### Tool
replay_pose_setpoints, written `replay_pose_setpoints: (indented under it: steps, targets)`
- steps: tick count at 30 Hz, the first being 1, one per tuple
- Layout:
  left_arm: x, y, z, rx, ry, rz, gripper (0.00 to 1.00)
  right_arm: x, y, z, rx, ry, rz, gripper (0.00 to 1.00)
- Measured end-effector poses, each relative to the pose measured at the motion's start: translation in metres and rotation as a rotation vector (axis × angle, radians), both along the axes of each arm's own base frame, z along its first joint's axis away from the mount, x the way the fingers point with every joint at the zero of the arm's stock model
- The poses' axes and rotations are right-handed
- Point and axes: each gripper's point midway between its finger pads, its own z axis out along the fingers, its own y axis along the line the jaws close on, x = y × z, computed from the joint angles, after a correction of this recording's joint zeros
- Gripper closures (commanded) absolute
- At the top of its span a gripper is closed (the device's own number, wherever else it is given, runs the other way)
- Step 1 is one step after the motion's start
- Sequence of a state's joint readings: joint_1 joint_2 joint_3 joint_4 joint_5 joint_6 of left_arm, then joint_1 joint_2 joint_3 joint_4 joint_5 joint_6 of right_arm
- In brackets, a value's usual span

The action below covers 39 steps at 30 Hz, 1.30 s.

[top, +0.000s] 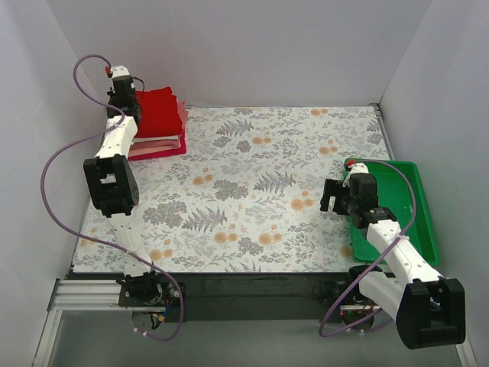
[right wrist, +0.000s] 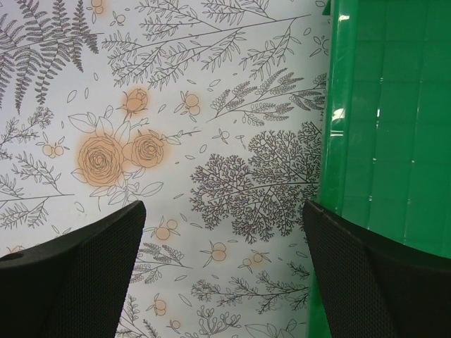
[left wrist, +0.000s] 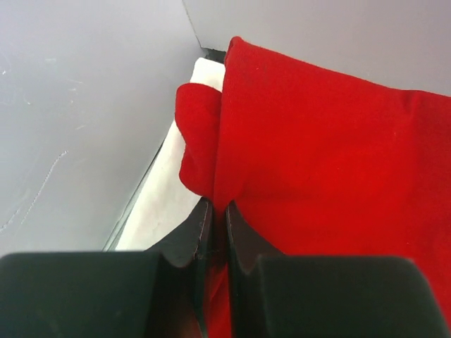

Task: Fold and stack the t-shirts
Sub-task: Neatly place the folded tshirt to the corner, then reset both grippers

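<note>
Biggest thing first: the flowered worktop [top: 252, 191] is bare across its middle, so the action is all at the edges. On the right edge sits the green tray [top: 419, 229], with nothing in it that I can see.

Over in the far left corner is the stack of t-shirts [top: 157, 141]. There's crimson at the bottom and salmon pink above it, with a strip of white [left wrist: 204, 74] peeking out by the wall. The red t-shirt [top: 162, 111] lies on top.

The left fingers [left wrist: 201, 229] are clenched on a fold of that red shirt, right at its rumpled wall-side edge. My guess is they're there to tidy the fold that bulges out.

The right fingers [top: 330, 197] are spread wide and grasping nothing. They hover over the worktop just beside the tray's rim, well apart from the stack and seemingly parked out of the way.
</note>
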State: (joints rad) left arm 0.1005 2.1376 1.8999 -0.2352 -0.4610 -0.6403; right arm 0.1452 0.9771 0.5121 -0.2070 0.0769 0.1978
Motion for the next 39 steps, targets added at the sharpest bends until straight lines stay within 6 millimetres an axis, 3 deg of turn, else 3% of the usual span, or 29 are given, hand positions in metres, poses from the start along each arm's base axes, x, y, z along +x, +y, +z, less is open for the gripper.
replay_pose_setpoints:
  steps: [8, 10, 13, 14, 15, 18, 25, 31, 36, 39]
  targets:
    - [0.002, 0.009, -0.001, -0.014, -0.011, -0.003, 1.00, 0.000, 0.000, -0.001, -0.001, 0.004, -0.001, 0.02]
    - [0.005, 0.009, -0.002, -0.013, -0.016, -0.004, 0.86, 0.000, -0.001, -0.002, -0.003, 0.007, -0.002, 0.02]
    - [0.006, 0.010, -0.002, -0.010, -0.018, -0.005, 0.75, 0.000, -0.001, -0.002, -0.004, 0.008, -0.003, 0.02]
    - [0.006, 0.010, -0.001, -0.009, -0.022, -0.003, 0.63, 0.000, -0.001, -0.002, -0.004, 0.008, -0.003, 0.02]
    - [0.006, 0.012, 0.001, -0.003, -0.026, 0.000, 0.42, 0.000, -0.001, -0.002, -0.005, 0.008, -0.004, 0.02]
    - [0.006, 0.019, 0.009, 0.006, -0.049, 0.031, 0.25, 0.000, -0.001, -0.002, -0.005, 0.008, -0.005, 0.02]
    - [0.002, 0.027, 0.019, -0.017, -0.087, 0.096, 0.22, -0.001, -0.001, 0.004, 0.001, -0.013, -0.008, 0.02]
    - [-0.007, -0.003, 0.027, -0.226, -0.086, 0.052, 0.21, 0.000, 0.000, 0.021, 0.020, -0.073, -0.011, 0.02]
    - [-0.035, -0.050, 0.073, -0.412, -0.159, -0.037, 0.16, -0.002, 0.002, 0.043, 0.046, -0.152, -0.005, 0.02]
    - [-0.061, -0.098, 0.113, -0.456, -0.226, -0.099, 0.15, -0.004, 0.005, 0.055, 0.066, -0.193, 0.004, 0.02]
